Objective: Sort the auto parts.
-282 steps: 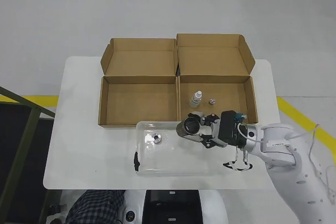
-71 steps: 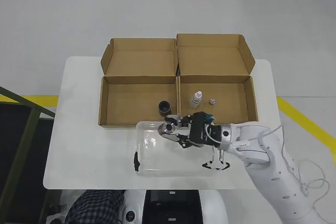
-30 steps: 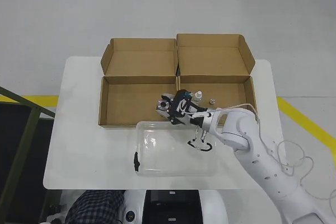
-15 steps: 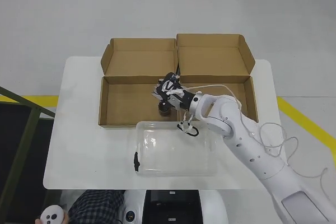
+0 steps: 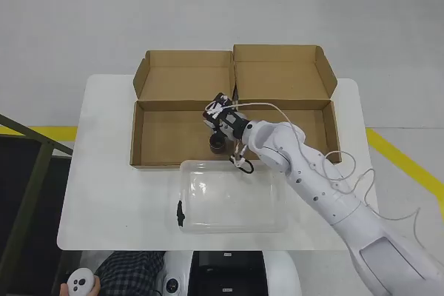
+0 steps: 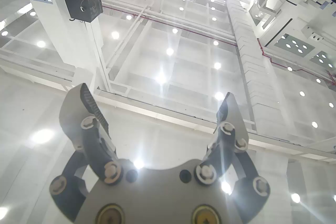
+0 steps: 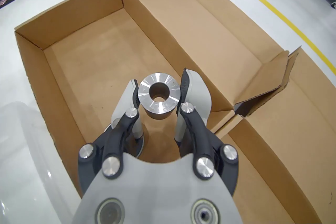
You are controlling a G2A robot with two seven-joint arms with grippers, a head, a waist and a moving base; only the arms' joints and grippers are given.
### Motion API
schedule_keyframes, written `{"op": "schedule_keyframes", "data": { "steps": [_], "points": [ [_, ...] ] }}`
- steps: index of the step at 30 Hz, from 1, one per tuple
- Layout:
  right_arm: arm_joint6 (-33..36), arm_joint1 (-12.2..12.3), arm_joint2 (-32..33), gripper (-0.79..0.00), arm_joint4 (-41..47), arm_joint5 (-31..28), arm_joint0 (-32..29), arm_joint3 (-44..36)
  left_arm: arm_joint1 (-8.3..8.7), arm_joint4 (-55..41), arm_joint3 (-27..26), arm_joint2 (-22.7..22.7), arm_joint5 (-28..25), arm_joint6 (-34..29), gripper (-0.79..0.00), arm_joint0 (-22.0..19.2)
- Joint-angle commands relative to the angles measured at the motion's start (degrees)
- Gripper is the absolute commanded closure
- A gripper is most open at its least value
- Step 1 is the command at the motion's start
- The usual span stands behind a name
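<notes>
Two open cardboard boxes stand side by side at the far half of the white table (image 5: 111, 185), lids folded back to the far side.

Left box (image 5: 170, 137): a dark cylindrical part (image 5: 217, 143) stands upright on the floor by the near-right corner. Bare cardboard floor runs from it to the left wall.

Right gripper (image 7: 160, 80) hangs inside the left box's right end, just far of the dark part and close to the wall shared with the right box (image 5: 311, 129). Its fingers are pinched on a metal bushing (image 7: 172, 91), one pad on each side, bore facing the wrist camera. The bushing is held above the box floor, not resting on it.

The right arm crosses over the near-left corner of the right box, so what lies beneath it there cannot be made out.

Clear plastic bin (image 5: 229, 203) sits just near of both boxes, with a black clip on its left rim. White table surface shows to its left.

Left gripper (image 6: 156, 93) points up at the ceiling, fingers spread, nothing between them.
</notes>
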Motion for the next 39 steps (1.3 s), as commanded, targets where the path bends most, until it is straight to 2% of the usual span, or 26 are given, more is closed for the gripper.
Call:
{"op": "schedule_keyframes", "data": {
  "steps": [1,11,15,20,25,28,29,34,39],
  "points": [
    [0.3,-0.25,-0.29,0.0,-1.12,0.93,0.04,0.36,0.0,0.0,0.0,0.0,0.0,0.0,-0.785,0.0],
    [2.28,-1.74,-1.1,0.0,-1.95,2.52,0.45,3.42,0.0,0.0,0.0,0.0,0.0,0.0,-0.785,0.0],
    [3.21,-2.42,-1.35,-0.185,-1.7,2.65,1.02,4.82,0.0,0.0,0.0,0.0,0.0,0.0,-0.785,0.0],
    [3.52,-3.19,-1.56,-0.219,-1.49,2.35,1.63,6.54,0.0,0.0,0.0,0.0,0.0,0.0,-0.785,0.0],
    [3.71,-3.79,-1.46,-0.296,-1.46,1.96,2.0,7.6,0.0,0.0,0.0,0.0,0.0,0.0,-0.785,0.0],
    [3.85,-4.06,-1.31,-0.376,-1.56,1.7,2.1,7.97,0.0,0.0,0.0,0.0,0.0,0.0,-0.785,0.0],
    [3.86,-4.14,-1.25,-0.425,-1.65,1.58,2.13,8.05,0.0,0.0,0.0,0.0,0.0,0.0,-0.785,0.0],
    [2.52,-4.17,-0.4,-0.453,-2.16,0.04,1.54,5.83,0.0,0.0,0.0,0.0,0.0,0.0,-0.785,0.0],
    [2.12,-3.16,2.11,-0.474,-3.93,-2.23,-0.82,-1.25,0.0,0.0,0.0,0.0,0.0,0.0,-0.785,0.0]
  ]
}}
